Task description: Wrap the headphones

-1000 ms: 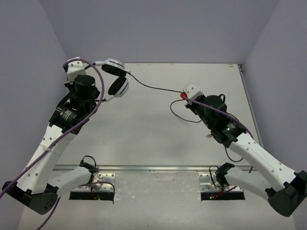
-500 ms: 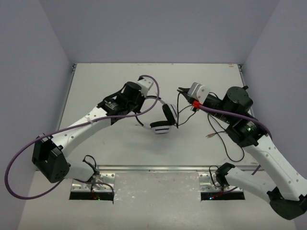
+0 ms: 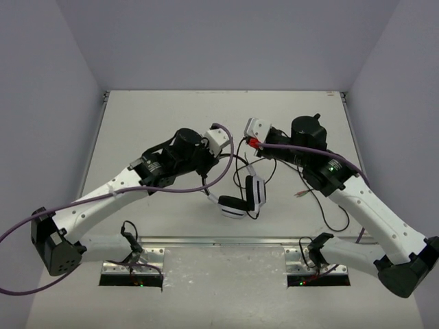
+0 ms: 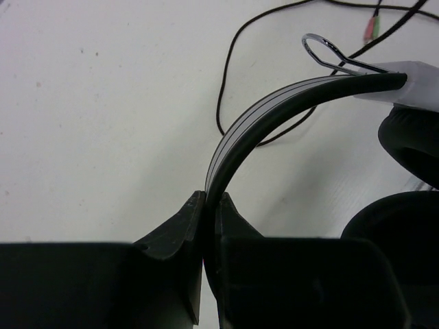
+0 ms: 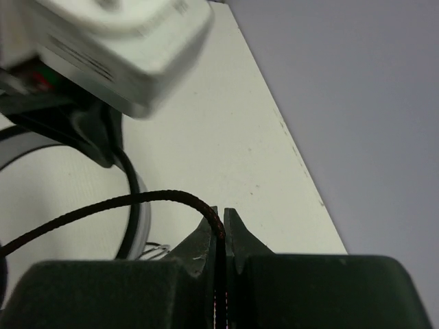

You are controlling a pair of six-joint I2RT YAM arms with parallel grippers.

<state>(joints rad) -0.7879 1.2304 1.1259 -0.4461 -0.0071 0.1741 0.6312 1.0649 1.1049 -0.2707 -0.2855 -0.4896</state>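
The headphones [image 3: 241, 200] hang near the table's middle front, with white earcups and black pads. My left gripper [image 3: 207, 181] is shut on the headband [image 4: 274, 113], which arcs up and right from the jaws in the left wrist view; my left gripper [image 4: 211, 203] pinches it edge-on. A black ear pad [image 4: 413, 144] shows at the right. My right gripper [image 3: 247, 155] is just behind the headphones, shut on the thin black cable [image 5: 137, 199]. In the right wrist view my right gripper [image 5: 220, 223] has the cable bending left out of the jaws. The cable's slack [image 3: 328, 212] lies at the right.
The cable's plug end [image 3: 300, 195] lies on the table under my right arm. Purple robot cables [image 3: 199, 181] loop beside my left arm. Grey walls enclose the table on three sides. A metal rail [image 3: 219, 240] runs along the near edge.
My left arm has swung from the far left back corner to the table's middle, carrying the headphones. My right gripper has moved left with the cable, close to the headphones.
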